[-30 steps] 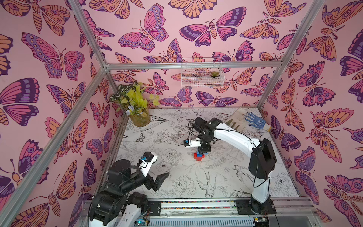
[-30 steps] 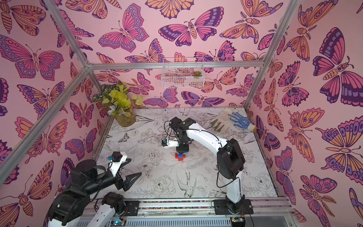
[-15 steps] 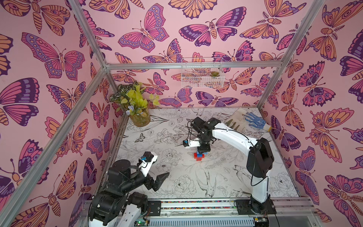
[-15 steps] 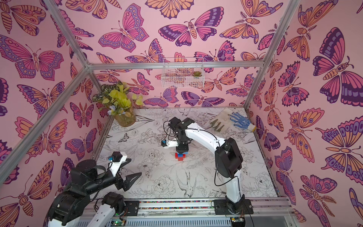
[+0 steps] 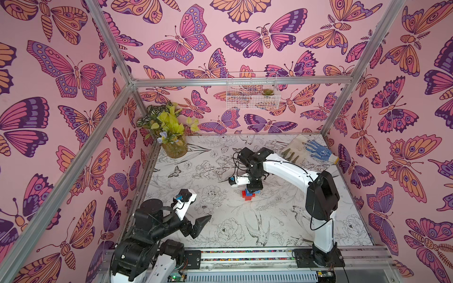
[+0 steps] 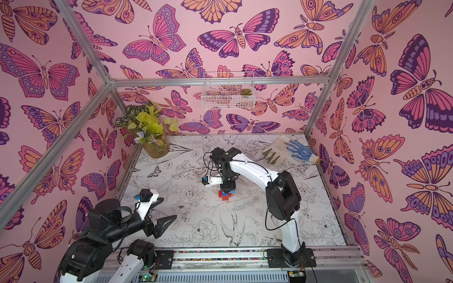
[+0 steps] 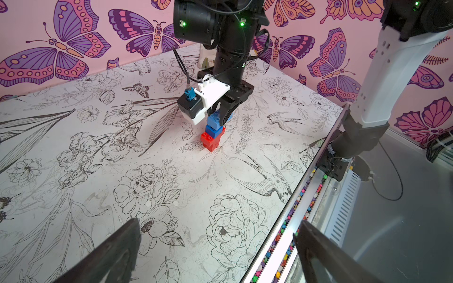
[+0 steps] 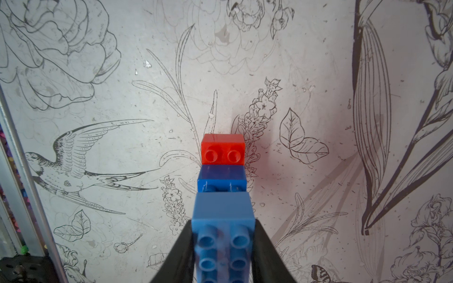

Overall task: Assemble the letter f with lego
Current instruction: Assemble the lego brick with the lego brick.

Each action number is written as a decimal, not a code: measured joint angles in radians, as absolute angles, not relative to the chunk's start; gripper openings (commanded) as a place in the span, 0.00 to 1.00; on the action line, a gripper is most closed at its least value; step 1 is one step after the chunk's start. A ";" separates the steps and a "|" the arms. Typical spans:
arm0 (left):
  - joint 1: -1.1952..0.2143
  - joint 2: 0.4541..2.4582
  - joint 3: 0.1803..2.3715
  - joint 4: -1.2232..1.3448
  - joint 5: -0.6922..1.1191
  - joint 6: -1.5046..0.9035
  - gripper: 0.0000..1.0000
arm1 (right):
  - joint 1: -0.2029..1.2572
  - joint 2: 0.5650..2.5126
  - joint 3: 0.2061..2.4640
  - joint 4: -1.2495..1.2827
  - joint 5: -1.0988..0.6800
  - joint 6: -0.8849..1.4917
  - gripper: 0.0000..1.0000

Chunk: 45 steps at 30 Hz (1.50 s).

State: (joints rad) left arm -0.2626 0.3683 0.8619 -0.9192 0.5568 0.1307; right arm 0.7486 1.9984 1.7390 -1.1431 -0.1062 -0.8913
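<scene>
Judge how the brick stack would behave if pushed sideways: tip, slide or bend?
Likely tips: the stack stands tall on a narrow red base. Probably stiff: hard-looking bricks locked by studs. A side push might pop a joint; the right gripper grips only the top blue brick.

A potted plant [image 5: 169,129] with yellow-green leaves stands in the far left corner of the tabletop [image 5: 220,220], whose surface is printed with black-line flowers and birds. In the far right corner lie two gloves side by side, touching: a blue glove [image 5: 316,149] and a pale glove [image 5: 293,150] with dark green fingertips. A white wire basket [image 5: 252,98] hangs on the butterfly-patterned back wall, holding a small succulent [image 5: 267,92]. A strip of coloured beads [image 5: 245,251] runs along the near edge.
</scene>
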 measured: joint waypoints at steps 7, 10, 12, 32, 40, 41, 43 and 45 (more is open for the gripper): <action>-0.263 0.368 0.862 -0.919 0.556 0.131 1.00 | 0.751 1.998 1.739 -1.143 -0.106 -0.891 0.13; -0.263 0.368 0.862 -0.919 0.556 0.131 1.00 | 0.756 1.999 1.739 -1.143 -0.105 -0.891 0.13; -0.262 0.368 0.862 -0.919 0.556 0.131 1.00 | 0.759 1.999 1.739 -1.140 -0.105 -0.891 0.13; -0.263 0.368 0.862 -0.919 0.556 0.131 1.00 | 0.777 2.001 1.739 -1.142 -0.061 -0.886 0.14; -0.263 0.368 0.862 -0.919 0.556 0.131 1.00 | 0.784 2.006 1.743 -1.150 -0.041 -0.863 0.16; -0.263 0.368 0.862 -0.919 0.556 0.131 1.00 | 0.785 2.007 1.745 -1.152 -0.038 -0.861 0.16; -0.262 0.368 0.862 -0.919 0.556 0.131 1.00 | 0.787 2.008 1.747 -1.154 -0.035 -0.860 0.16; -0.263 0.368 0.862 -0.919 0.557 0.131 1.00 | 0.787 2.009 1.750 -1.156 -0.033 -0.857 0.16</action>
State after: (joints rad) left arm -0.2626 0.3683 0.8619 -0.9192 0.5568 0.1310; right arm 0.7872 2.0094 1.7496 -1.1564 -0.0334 -0.8574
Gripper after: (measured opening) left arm 0.999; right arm 0.355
